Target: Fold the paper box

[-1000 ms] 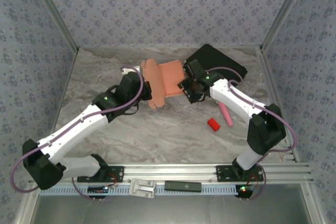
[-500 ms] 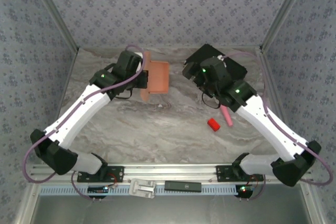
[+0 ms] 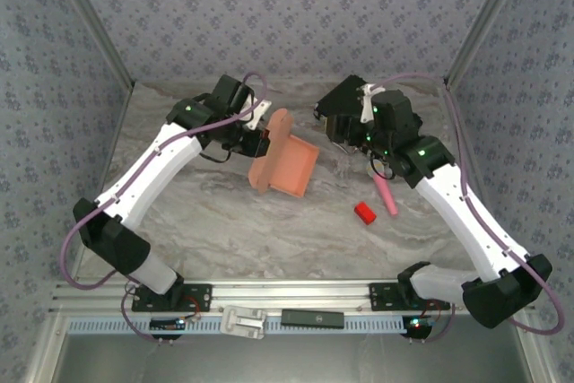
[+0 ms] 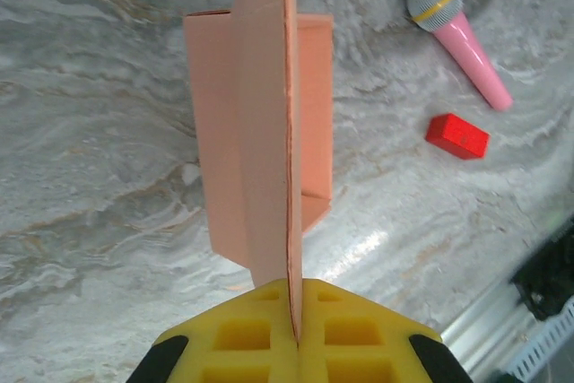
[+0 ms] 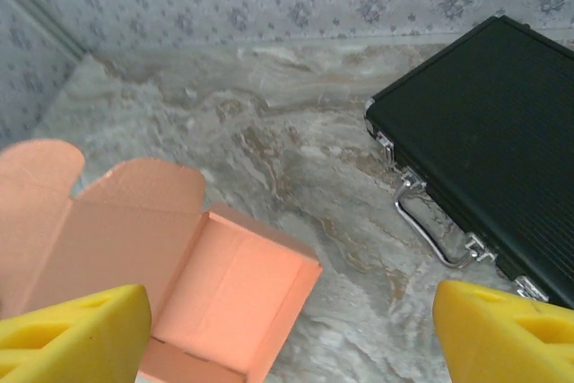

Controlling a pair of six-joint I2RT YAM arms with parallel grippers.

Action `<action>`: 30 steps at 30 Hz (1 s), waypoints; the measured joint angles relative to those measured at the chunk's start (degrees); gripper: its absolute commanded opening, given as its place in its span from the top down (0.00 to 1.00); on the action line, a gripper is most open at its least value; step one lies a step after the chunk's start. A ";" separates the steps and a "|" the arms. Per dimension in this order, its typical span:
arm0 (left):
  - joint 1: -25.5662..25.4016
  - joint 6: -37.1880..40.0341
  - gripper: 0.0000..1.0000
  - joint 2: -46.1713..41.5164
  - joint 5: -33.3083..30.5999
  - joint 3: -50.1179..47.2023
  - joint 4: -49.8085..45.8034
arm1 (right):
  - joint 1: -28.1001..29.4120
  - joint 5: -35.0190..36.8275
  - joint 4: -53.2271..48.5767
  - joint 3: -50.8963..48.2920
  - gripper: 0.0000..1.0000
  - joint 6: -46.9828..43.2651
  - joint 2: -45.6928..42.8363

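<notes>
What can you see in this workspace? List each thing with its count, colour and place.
paper box: 1, salmon-orange, partly folded, mid-table
black case: 1, black, far right of the table
pink stick: 1, pink with a grey tip, right of the box
red block: 1, red, near the stick, not touching it
table: 1, grey marbled
left gripper: 1, yellow pads, shut on a box panel
right gripper: 1, yellow pads, open
</notes>
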 measured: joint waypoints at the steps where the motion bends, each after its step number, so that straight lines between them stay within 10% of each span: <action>1: 0.00 0.68 1.00 0.04 0.90 0.15 -0.55 | 0.00 -0.55 0.15 -0.87 0.16 -2.10 0.28; 12: 0.00 8.13 1.00 5.40 8.17 7.82 -8.85 | 0.00 -7.72 0.98 -5.92 0.27 -22.67 8.66; 30: 0.48 11.61 1.00 5.66 11.76 8.59 -13.05 | 3.06 -7.04 5.16 -8.46 0.35 -26.82 18.88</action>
